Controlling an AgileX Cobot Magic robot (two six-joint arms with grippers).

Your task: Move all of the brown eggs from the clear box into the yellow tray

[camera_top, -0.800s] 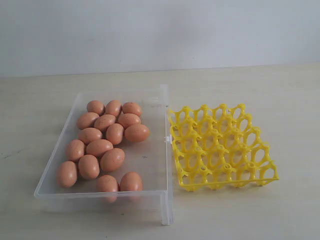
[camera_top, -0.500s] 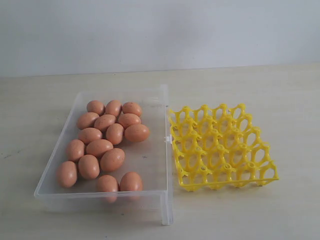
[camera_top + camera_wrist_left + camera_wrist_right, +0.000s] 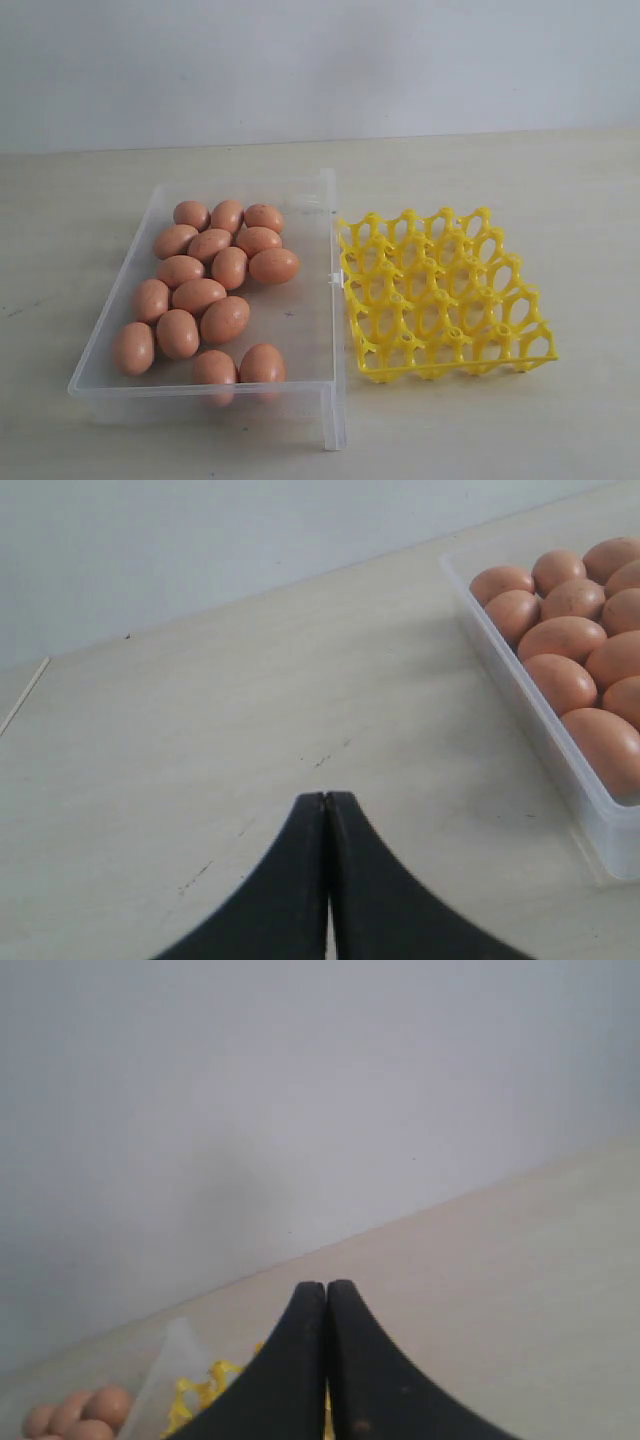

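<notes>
I work over a pale table [image 3: 520, 420] that carries everything. The clear box [image 3: 305, 330] is the biggest item, and the yellow tray [image 3: 440, 290] stands just beside it at its 3 o'clock. I see no egg in any tray cell, so I judge the transfer not yet started.

I count sixteen brown eggs [image 3: 198, 295], all inside the box. They crowd from its 12 o'clock wall down along the 9 o'clock side, most touching a neighbour. Two lie against the 6 o'clock wall. The strip of floor along the 3 o'clock wall is bare.

Handling, as I judge it: each egg is light, rigid, smooth and brittle. It will slip from a loose pinch and crack under a hard one. I would take an egg across its short waist from above. I would start with an outer egg of the cluster, where the fingers have room on both sides.

The left gripper [image 3: 327, 800] is pressed together, holds nothing, and hangs over bare table outside the box. The right gripper [image 3: 326, 1288] is likewise pressed together and holds nothing, with the tray and box low in its view
</notes>
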